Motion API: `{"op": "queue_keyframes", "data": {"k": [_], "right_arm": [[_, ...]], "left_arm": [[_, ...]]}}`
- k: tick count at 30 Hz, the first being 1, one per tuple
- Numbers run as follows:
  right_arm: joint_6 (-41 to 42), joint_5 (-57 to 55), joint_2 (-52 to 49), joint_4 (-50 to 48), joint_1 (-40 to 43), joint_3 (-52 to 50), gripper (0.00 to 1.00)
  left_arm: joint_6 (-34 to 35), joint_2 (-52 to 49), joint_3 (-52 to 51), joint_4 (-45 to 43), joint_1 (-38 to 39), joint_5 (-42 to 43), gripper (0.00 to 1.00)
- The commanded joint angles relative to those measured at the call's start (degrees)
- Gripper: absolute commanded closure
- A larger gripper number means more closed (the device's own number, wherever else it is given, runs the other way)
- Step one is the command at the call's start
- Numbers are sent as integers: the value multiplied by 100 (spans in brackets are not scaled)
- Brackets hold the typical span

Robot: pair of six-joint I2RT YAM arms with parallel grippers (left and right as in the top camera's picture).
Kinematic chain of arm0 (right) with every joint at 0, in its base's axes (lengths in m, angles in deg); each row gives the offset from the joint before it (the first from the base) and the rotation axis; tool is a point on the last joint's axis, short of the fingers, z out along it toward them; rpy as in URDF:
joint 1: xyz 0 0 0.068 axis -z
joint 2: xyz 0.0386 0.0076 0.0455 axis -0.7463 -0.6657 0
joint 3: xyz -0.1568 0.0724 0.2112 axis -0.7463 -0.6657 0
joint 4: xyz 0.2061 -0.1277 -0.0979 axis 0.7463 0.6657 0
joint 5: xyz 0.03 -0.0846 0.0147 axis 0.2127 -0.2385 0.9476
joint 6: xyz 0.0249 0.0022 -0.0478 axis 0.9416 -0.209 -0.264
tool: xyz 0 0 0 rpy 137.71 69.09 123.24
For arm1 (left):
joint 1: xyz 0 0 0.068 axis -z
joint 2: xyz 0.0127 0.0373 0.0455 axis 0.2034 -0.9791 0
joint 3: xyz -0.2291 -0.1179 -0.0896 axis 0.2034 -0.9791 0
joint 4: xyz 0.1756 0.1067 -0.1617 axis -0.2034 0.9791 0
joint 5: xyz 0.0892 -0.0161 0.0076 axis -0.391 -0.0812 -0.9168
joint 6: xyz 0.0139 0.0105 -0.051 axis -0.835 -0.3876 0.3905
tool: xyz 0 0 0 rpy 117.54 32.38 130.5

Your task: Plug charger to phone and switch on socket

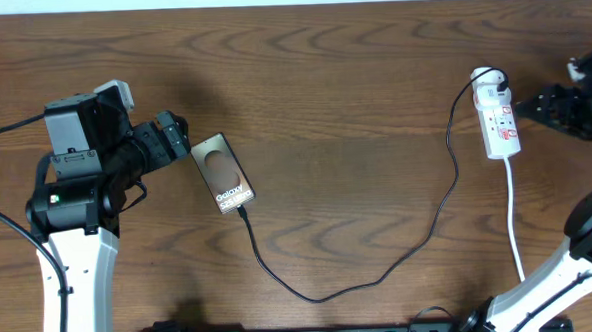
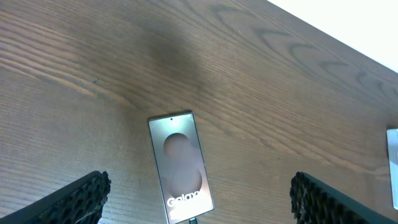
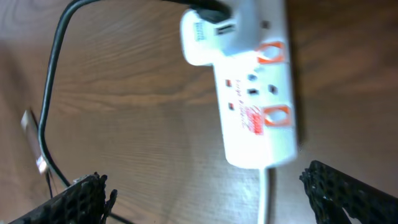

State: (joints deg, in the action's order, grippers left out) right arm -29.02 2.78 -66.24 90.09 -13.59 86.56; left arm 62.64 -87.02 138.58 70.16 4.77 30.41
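Overhead view: the phone (image 1: 222, 171) lies flat on the worktop (image 1: 352, 73), just beside the left hand (image 1: 178, 141). The socket (image 1: 499, 117) sits well apart from it, near the right hand (image 3: 205, 180).
Charger: its black cable (image 1: 381, 277) loops from the socket's far end to the phone's lower edge. The plug there looks seated, though I cannot tell if it is fully home.
Left hand: fingers wide apart, holding nothing.
Right hand: fingers spread, empty, hovering by the socket.
Step in hand: by my reckoning, switching on the socket.
Doing it well: bring the fingers together into one firm tip. Aim for the red-marked switch (image 3: 270, 53) next to the occupied outlet, not the other one. Press straight down so the light strip does not skid.
Watch for: the cable beside the strip, and a blurred wrist view, so line up slowly.
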Motion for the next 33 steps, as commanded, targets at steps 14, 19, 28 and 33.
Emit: {"op": "queue_keyframes", "data": {"k": [14, 19, 28, 33], "right_arm": [[352, -313, -247, -1029, -564, 48, 1], [415, -295, -286, -1176, -566, -15, 1], [654, -118, -518, -1300, -564, -17, 1], [671, 98, -754, -1281, -597, -17, 1]], "left_arm": [[-50, -17, 79, 20, -20, 48, 5], [-50, -17, 79, 20, -20, 48, 5], [-50, -17, 79, 20, -20, 48, 5], [-50, -17, 79, 20, -20, 48, 5]]}}
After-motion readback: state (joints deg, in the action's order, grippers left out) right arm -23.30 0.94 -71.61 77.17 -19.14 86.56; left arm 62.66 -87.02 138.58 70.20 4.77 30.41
